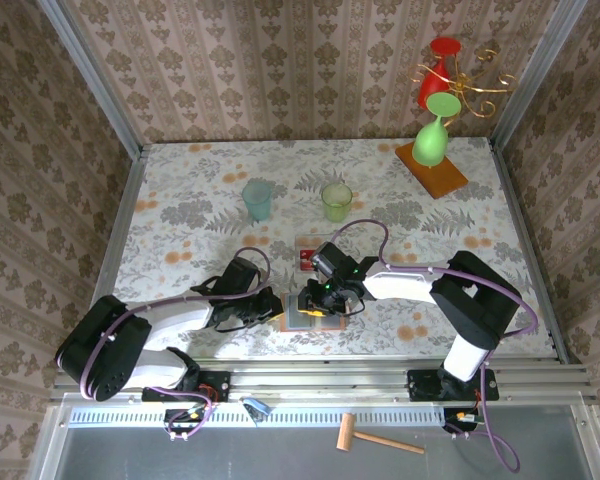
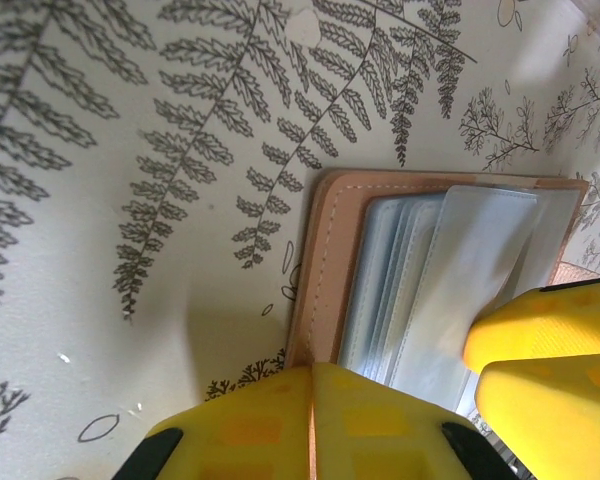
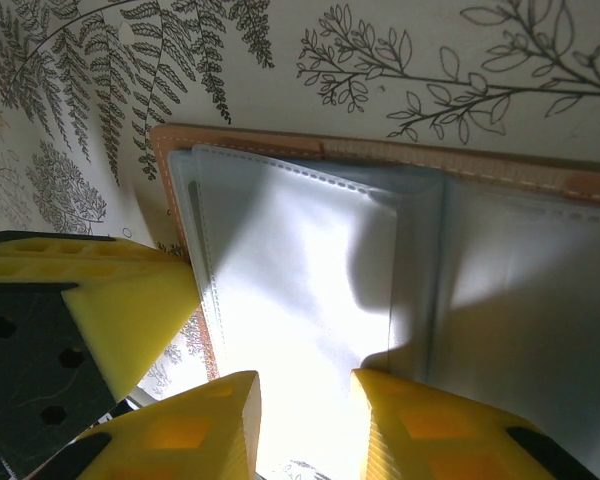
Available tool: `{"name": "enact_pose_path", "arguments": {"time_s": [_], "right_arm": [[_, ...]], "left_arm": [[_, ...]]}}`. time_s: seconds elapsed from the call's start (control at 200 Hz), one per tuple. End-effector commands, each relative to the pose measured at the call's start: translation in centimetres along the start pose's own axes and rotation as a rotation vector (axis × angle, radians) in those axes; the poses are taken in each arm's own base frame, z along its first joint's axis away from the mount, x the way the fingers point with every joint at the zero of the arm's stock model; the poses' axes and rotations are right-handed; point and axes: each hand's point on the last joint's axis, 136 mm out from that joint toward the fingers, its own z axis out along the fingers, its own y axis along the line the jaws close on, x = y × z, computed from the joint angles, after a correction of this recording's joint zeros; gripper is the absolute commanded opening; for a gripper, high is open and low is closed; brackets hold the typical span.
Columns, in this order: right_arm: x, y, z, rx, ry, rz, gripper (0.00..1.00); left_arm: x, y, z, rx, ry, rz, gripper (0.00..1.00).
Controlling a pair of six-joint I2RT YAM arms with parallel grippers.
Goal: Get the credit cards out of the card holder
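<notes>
Right wrist view: your right gripper (image 3: 305,425) gapes over the card holder (image 3: 400,152), spread open on the table (image 3: 430,40), left gripper (image 2: 310,375) pinching its tan edge. Closing may seize only sleeve (image 3: 300,270), tugging the holder loose.

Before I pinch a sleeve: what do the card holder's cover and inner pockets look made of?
Card holder cover: tan leather or imitation leather, matte, with a pale stitched seam along its edge. The pictures can't settle whether it is real or faux. Inner pockets: thin, flexible translucent plastic, grey-blue and slightly glossy. They catch glare and have stitched edges.
</notes>
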Motion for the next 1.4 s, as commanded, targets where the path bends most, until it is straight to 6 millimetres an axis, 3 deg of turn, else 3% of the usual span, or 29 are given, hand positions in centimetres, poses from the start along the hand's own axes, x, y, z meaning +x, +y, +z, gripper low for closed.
{"name": "enact_pose_path", "arguments": {"time_s": [0.0,0.94,1.135,1.395], "right_arm": [[0.4,-1.6,-0.3,0.057,-0.003,0.002,0.3],[0.0,-1.9,-0.9,-0.073,-0.02,0.005,0.25],[0.0,-1.9,-0.8,-0.136,-0.029,0.019,0.23],[0.1,-2.3,-0.7,-0.164,-0.03,0.027,0.21]], "left_arm": [[0.3,1.4,0.2,-0.048,0.017,-0.005,0.09],[0.3,1.4,0.4,-0.06,0.028,0.002,0.09],[-0.2,0.3,-0.3,-0.044,0.008,0.013,0.09],[-1.4,-2.3,-2.7,-0.008,-0.059,0.052,0.1]]}}
